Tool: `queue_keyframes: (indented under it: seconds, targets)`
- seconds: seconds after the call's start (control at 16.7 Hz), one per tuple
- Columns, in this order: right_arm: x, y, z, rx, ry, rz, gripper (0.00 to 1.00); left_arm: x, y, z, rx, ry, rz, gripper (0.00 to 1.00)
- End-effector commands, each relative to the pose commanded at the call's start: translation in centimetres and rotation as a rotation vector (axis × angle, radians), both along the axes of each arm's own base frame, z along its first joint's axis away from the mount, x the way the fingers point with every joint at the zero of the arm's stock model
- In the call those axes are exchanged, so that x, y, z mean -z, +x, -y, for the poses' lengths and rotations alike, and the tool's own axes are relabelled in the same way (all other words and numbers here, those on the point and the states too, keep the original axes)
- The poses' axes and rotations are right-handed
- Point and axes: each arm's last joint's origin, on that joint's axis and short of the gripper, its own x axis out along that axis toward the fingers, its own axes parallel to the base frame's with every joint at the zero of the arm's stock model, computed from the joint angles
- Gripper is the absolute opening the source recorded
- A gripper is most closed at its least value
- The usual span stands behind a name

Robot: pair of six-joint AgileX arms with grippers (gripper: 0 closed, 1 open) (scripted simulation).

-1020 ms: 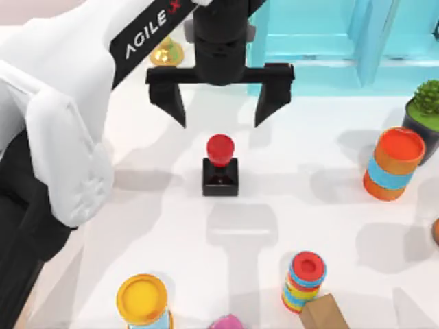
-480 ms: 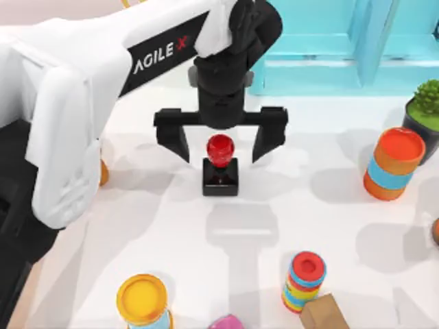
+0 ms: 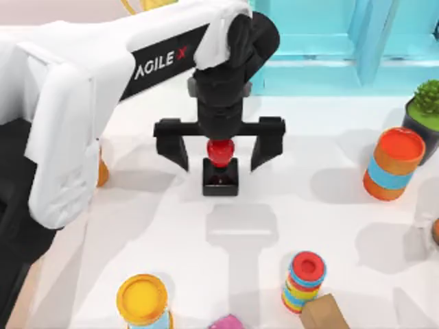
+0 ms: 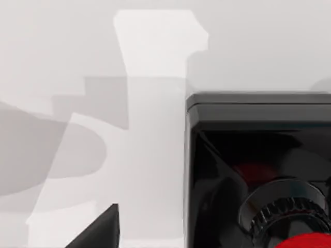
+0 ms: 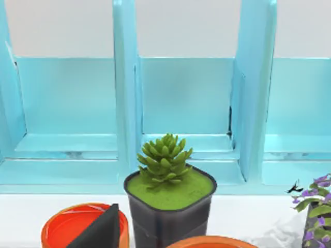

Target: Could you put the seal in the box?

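The seal [image 3: 220,175] stands upright in the middle of the table, a black square base with a red knob on top. My left gripper [image 3: 219,147] is open and hangs right over it, one finger on each side of the knob and neither touching it. In the left wrist view the seal's black base [image 4: 258,155] is very close, with one dark fingertip [image 4: 98,230] beside it. The box is out of view. My right arm is parked out of the top view, and its fingertip [image 5: 101,230] sits low in the right wrist view, set wide.
A turquoise shelf [image 3: 329,48] runs along the back. At the right stand an orange and blue stack [image 3: 393,164] and a potted succulent [image 3: 426,110]. Near the front are a stack of coloured rings [image 3: 304,281], a brown block [image 3: 324,314] and a yellow-topped can [image 3: 143,300].
My left gripper has come forward and down over the seal, so its open fingers now flank the red knob. The seal has not moved.
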Motion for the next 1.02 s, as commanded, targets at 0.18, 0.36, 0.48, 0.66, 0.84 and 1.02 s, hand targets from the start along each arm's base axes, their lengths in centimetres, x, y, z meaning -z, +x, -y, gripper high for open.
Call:
queue_keyframes:
  seconds: [0.18, 0.36, 0.48, 0.66, 0.84, 1.02]
  targets:
    - [0.0, 0.0, 0.0, 0.0, 0.0, 0.0, 1.0, 0.0, 0.0, 0.0, 0.0, 0.0, 0.0, 0.77]
    - [0.0, 0.0, 0.0, 0.0, 0.0, 0.0, 1.0, 0.0, 0.0, 0.0, 0.0, 0.0, 0.0, 0.55]
    - [0.0, 0.0, 0.0, 0.0, 0.0, 0.0, 1.0, 0.0, 0.0, 0.0, 0.0, 0.0, 0.0, 0.4]
    - [0.0, 0.0, 0.0, 0.0, 0.0, 0.0, 1.0, 0.0, 0.0, 0.0, 0.0, 0.0, 0.0, 0.17]
    - [0.0, 0.0, 0.0, 0.0, 0.0, 0.0, 1.0, 0.0, 0.0, 0.0, 0.0, 0.0, 0.0, 0.0]
    - [0.0, 0.0, 0.0, 0.0, 0.0, 0.0, 1.0, 0.0, 0.0, 0.0, 0.0, 0.0, 0.0, 0.0]
